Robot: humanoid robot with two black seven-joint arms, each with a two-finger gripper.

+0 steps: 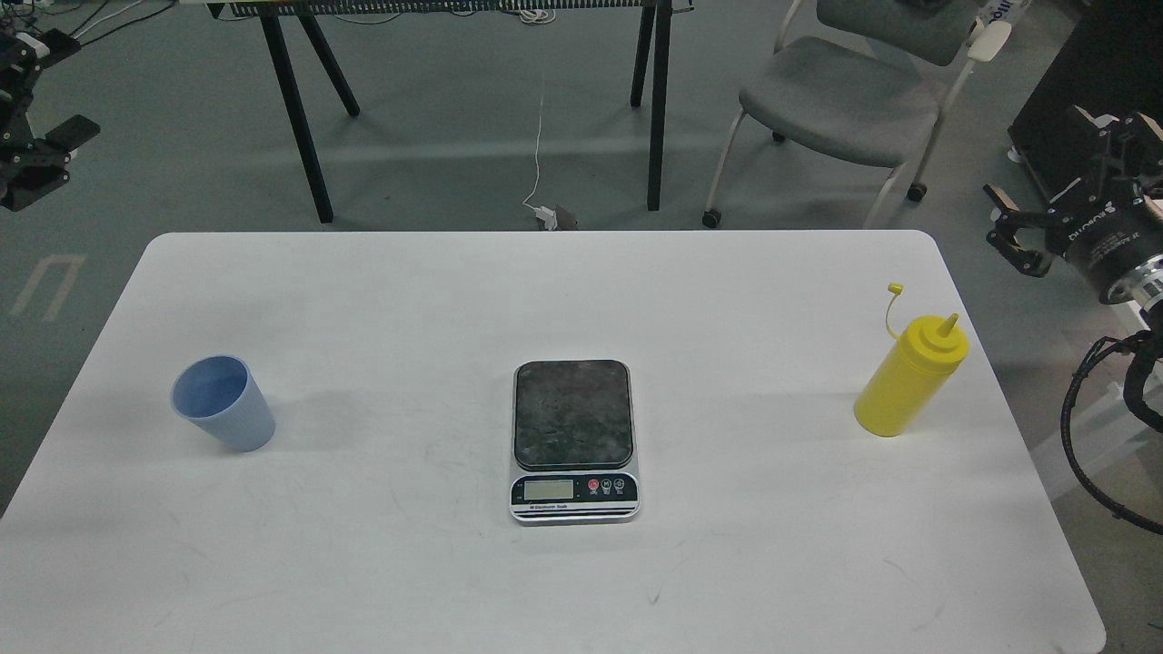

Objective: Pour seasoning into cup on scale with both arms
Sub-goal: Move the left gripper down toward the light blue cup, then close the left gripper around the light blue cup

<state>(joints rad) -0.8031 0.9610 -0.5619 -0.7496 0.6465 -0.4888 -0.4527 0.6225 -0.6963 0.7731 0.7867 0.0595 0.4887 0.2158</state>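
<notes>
1. Flat rectangular kitchen scale w/ dark worn platform (573, 415) is seen nearest, centre of white table (545, 590), platform bare.
2. Light-blue ribbed plastic cup (223, 402) is placed far left, well apart from scale.
3. Yellow plastic squeeze bottle (909, 377) is set upright just inside the right edge.
4. Left gripper (41, 150) is held off-table; fingers open.
5. Right gripper (1018, 232) is held beyond the right edge, fingers spread.

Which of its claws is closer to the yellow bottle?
Right. The right gripper hangs off the table's edge, just up and right of the bottle. The left gripper is across the table, beyond the cup.
</notes>
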